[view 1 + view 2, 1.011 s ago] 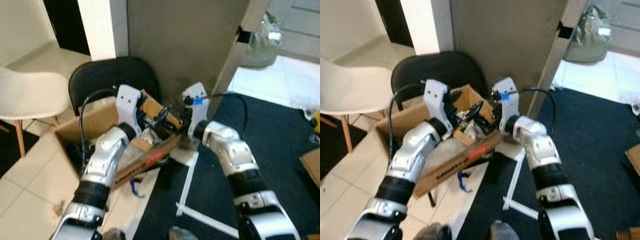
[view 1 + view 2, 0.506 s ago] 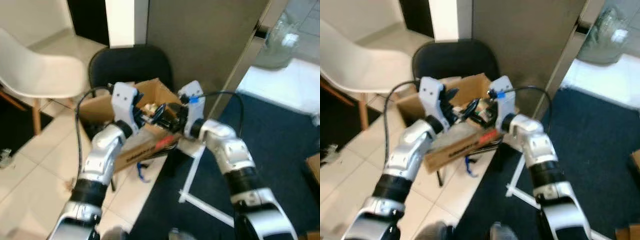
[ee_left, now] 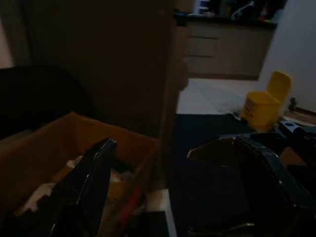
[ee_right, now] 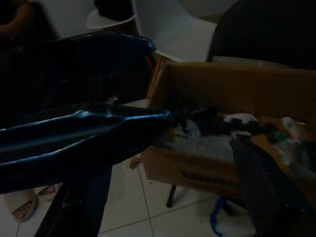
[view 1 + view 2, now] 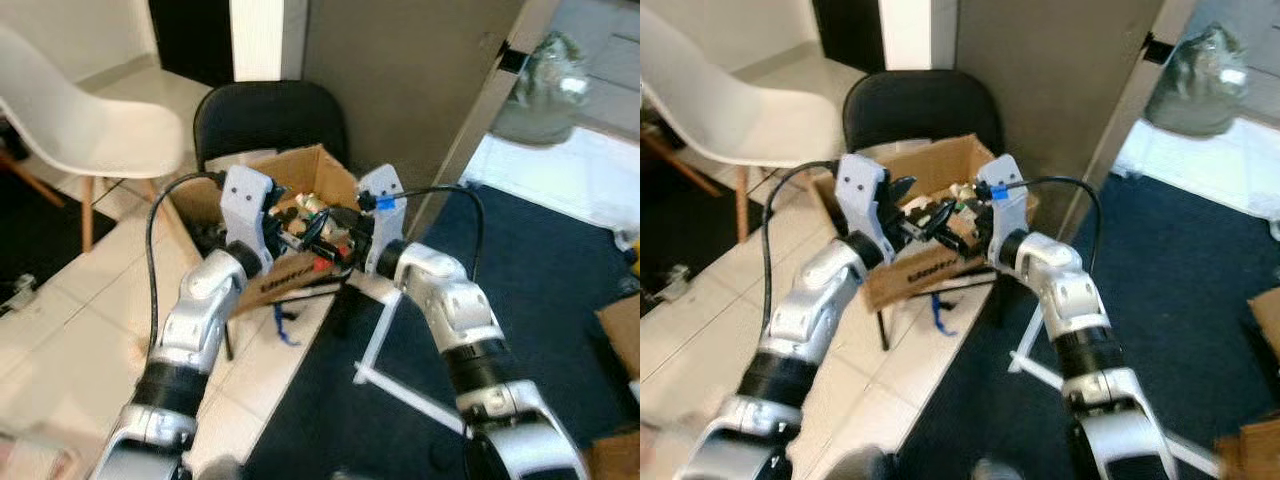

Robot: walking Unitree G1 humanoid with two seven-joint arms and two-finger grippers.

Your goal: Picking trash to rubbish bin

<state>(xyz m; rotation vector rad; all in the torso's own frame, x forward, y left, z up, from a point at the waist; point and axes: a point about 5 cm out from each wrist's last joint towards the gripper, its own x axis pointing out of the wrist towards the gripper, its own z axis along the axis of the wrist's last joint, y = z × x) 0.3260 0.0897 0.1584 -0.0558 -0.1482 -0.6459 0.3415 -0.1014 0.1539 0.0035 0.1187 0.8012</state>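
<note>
Left gripper and right gripper are close together in front of the open cardboard box, both open and empty. Box, holding mixed scraps, rests on a black chair beside a white chair

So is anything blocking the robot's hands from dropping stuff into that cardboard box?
Nothing visible is. The left gripper and right gripper both hang in front of the open cardboard box on the black chair, with the floor below them.
</note>
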